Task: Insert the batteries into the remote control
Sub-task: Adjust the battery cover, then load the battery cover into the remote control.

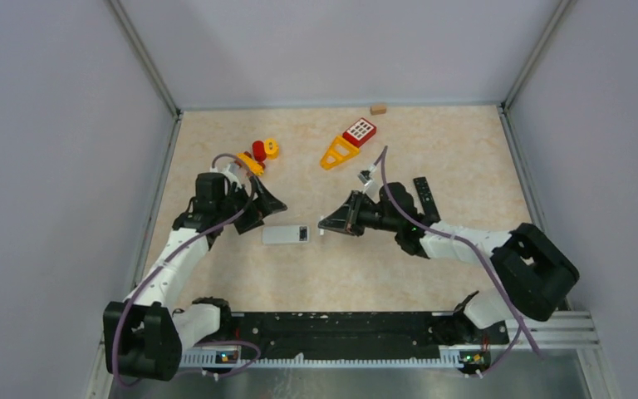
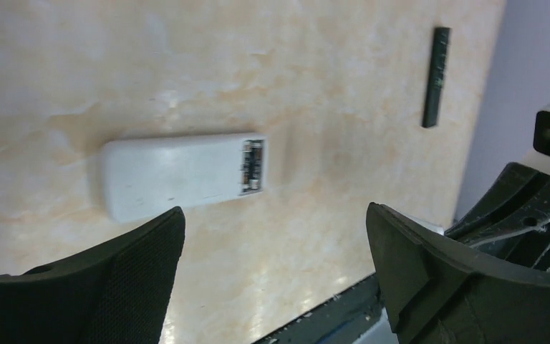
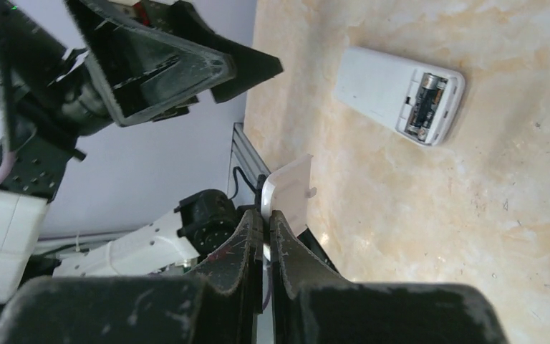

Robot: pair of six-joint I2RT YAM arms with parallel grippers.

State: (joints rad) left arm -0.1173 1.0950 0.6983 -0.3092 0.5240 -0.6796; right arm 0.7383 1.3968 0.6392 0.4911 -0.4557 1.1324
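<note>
Batteries (image 3: 427, 104), slim dark cylinders with orange-brown tips, seemingly two, lie side by side in the open bay at one end of the flat white plastic remote control (image 1: 282, 234). The remote rests back-up on the marbled beige table (image 1: 365, 283), which leaves the bay exposed from above.

The right tool (image 3: 266, 215) is closed, and its fingers pinch the lower edge of a thin white plastic battery cover (image 3: 290, 188). It holds the cover upright and clear of the remote, just off the bay end, probably so it can be slid back over the bay.

The left tool (image 2: 272, 215) is spread wide and carries nothing. It hangs above the table on the remote's far side, not touching it, and looks placed to steady the casing while the cover goes on.

A slim black remote (image 2: 435, 75) lies well apart from the white remote, beyond its bay end.
</note>
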